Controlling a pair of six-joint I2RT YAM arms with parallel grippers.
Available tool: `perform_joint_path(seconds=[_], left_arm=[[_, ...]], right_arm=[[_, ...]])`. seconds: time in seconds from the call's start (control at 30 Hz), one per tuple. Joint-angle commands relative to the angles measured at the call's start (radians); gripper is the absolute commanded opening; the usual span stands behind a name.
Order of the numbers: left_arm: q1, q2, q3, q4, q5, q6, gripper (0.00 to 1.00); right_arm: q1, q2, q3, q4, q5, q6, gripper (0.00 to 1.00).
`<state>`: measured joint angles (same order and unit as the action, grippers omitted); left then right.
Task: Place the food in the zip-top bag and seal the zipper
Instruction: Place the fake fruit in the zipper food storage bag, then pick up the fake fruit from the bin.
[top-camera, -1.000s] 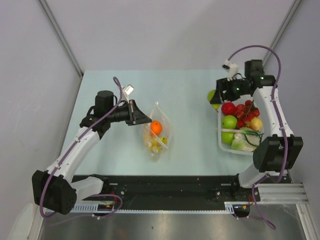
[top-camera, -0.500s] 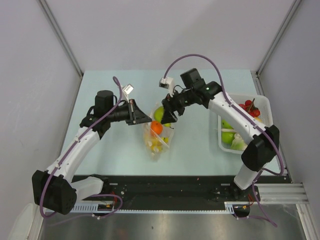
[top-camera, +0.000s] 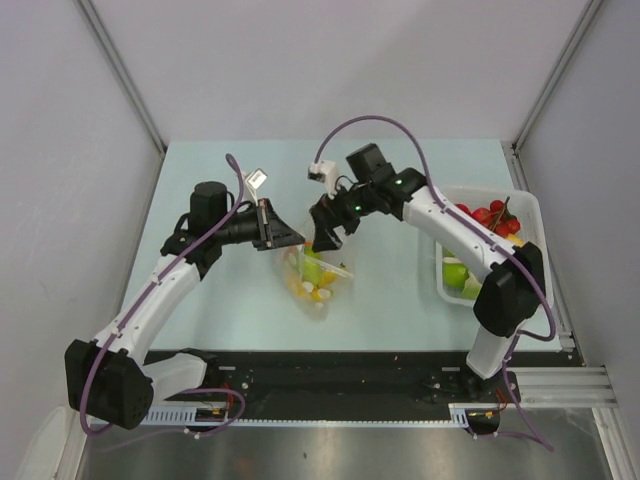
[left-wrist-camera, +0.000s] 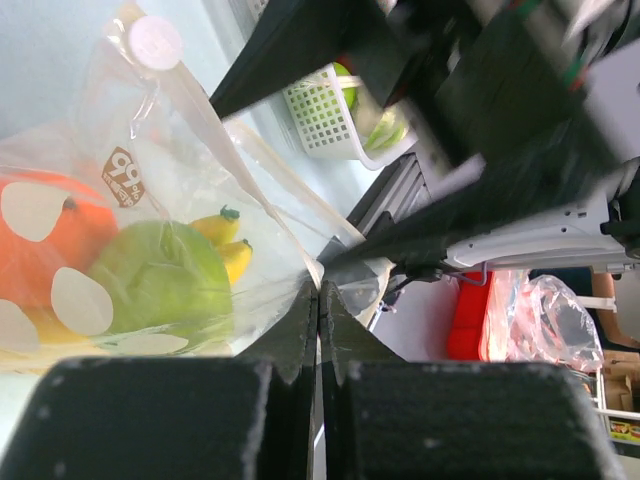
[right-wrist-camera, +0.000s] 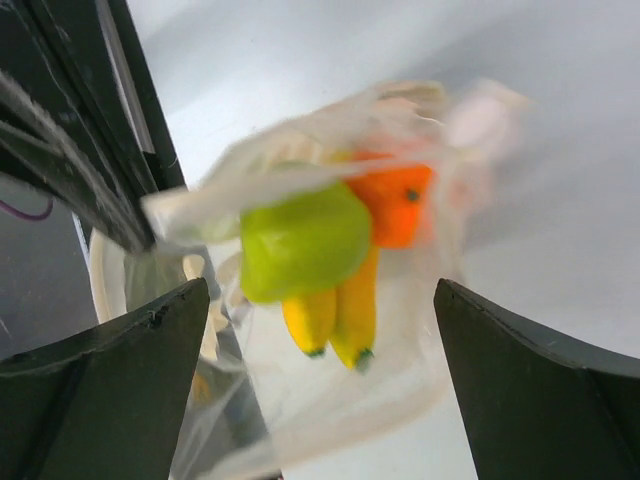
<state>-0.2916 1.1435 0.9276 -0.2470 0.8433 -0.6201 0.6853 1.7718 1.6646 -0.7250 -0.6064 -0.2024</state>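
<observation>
Green apple (right-wrist-camera: 305, 240), orange (right-wrist-camera: 395, 205) and bananas (right-wrist-camera: 335, 310) lie in the zip-top bag (top-camera: 318, 280) on the middle of the pale green bench (top-camera: 220, 300). Its mouth edge is clenched by the left fingers (left-wrist-camera: 295, 330), and the right fingers (right-wrist-camera: 100, 380) hang released, empty, above. More food (top-camera: 490, 215) waits in the right-hand basket (top-camera: 441, 270), the zipper (left-wrist-camera: 288, 180) looks unsealed, and grey walls (top-camera: 300, 70) surround everything.

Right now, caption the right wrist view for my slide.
Open right gripper over a clear dotted zip-top bag containing a green toy apple, an orange and yellow bananas.
</observation>
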Motion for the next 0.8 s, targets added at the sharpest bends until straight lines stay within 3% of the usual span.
perform_joint_path(seconds=[0.0, 0.13, 0.27, 0.47, 0.63, 0.77], left_arm=[[0.008, -0.034, -0.006, 0.055, 0.030, -0.012, 0.00], [0.008, -0.041, -0.009, 0.043, 0.020, 0.006, 0.00], [0.008, -0.056, 0.008, -0.011, 0.004, 0.062, 0.00], [0.009, -0.073, -0.029, -0.014, 0.007, 0.065, 0.00], [0.008, -0.079, -0.052, 0.005, 0.019, 0.060, 0.00], [0.009, -0.077, -0.065, 0.021, 0.026, 0.054, 0.00]], right_arm=[[-0.131, -0.136, 0.040, -0.072, -0.073, -0.029, 1.00], [-0.372, -0.253, 0.041, -0.229, -0.187, -0.109, 1.00], [-0.693, -0.320, 0.043, -0.436, -0.246, -0.254, 1.00], [-1.086, -0.500, -0.087, -0.697, -0.230, -0.500, 1.00], [-1.152, -0.589, -0.170, -0.738, -0.052, -0.629, 1.00], [-1.152, -0.556, -0.175, -0.746, 0.056, -0.670, 0.98]])
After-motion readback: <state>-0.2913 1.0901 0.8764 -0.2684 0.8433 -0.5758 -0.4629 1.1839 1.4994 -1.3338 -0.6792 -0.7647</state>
